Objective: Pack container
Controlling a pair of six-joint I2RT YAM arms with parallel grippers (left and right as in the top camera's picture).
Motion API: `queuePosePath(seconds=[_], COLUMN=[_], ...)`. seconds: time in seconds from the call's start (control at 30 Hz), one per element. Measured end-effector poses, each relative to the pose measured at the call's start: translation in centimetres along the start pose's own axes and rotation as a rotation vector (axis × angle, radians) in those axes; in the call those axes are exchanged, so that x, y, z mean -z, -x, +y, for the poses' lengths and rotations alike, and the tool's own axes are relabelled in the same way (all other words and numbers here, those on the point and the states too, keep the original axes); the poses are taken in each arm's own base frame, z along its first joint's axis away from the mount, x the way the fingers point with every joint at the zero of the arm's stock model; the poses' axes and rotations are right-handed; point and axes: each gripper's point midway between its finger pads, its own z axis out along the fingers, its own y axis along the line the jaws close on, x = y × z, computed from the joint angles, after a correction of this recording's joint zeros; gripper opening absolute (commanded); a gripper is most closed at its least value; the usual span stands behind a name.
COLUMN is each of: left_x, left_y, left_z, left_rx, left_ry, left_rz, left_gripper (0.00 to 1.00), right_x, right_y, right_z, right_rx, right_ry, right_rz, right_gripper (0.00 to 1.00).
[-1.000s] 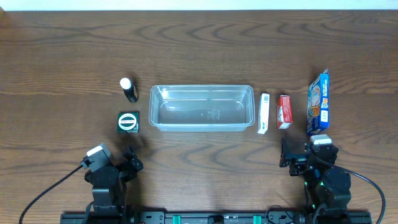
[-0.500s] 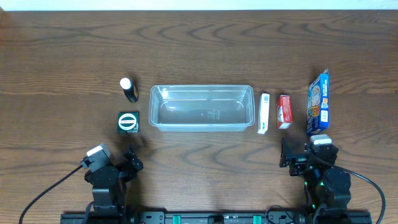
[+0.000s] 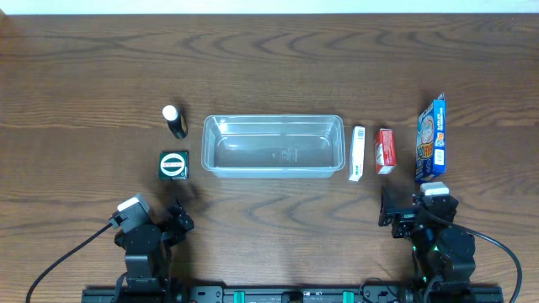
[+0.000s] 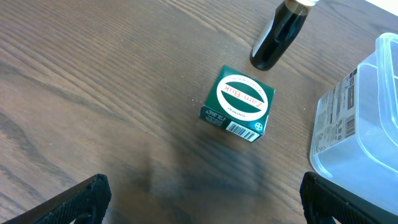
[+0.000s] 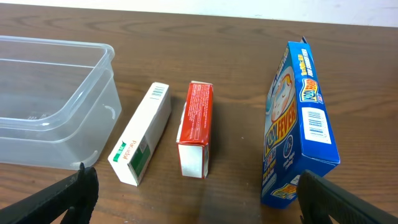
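The clear plastic container (image 3: 274, 146) sits empty at the table's middle; it also shows in the left wrist view (image 4: 360, 130) and the right wrist view (image 5: 50, 99). Left of it are a green cube box (image 3: 174, 164) (image 4: 238, 102) and a black bottle with a white cap (image 3: 174, 121) (image 4: 278, 34). Right of it stand a white-green box (image 3: 357, 153) (image 5: 141, 132), a red box (image 3: 385, 151) (image 5: 196, 128) and a blue box (image 3: 431, 139) (image 5: 298, 124). My left gripper (image 3: 168, 220) (image 4: 202, 199) is open and empty near the front edge. My right gripper (image 3: 404, 210) (image 5: 199, 199) is open and empty, short of the boxes.
Dark wood table (image 3: 269, 59) all round. Both arms' bases and cables sit at the front edge.
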Motion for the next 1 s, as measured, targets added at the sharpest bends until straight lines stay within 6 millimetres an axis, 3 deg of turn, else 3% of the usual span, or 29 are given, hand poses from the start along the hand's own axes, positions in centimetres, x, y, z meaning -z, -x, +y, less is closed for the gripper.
queuePosePath(seconds=[0.43,0.57,0.67,0.83,1.0], left_x=[0.0,0.0,0.0,0.0,0.0], left_y=[0.0,0.0,0.0,0.0,0.0], left_z=[0.0,0.0,0.0,0.0,0.0], left_rx=[0.000,0.000,0.000,0.000,0.000], left_ry=[0.001,0.000,0.000,0.000,0.001], left_rz=[0.000,0.000,0.000,0.000,0.001], left_gripper=[0.98,0.98,0.98,0.98,0.98], right_x=[0.0,0.3,1.0,3.1,1.4], right_y=[0.8,2.2,4.3,10.9,14.3], right_z=[1.0,1.8,2.1,1.8,0.3], right_rx=[-0.057,-0.092,-0.121,-0.142,-0.160], right_ry=[0.059,0.108,0.129,0.105,-0.001], right_rz=[-0.030,-0.081,-0.117,-0.146,0.060], right_gripper=[0.99,0.99,0.99,0.99,0.99])
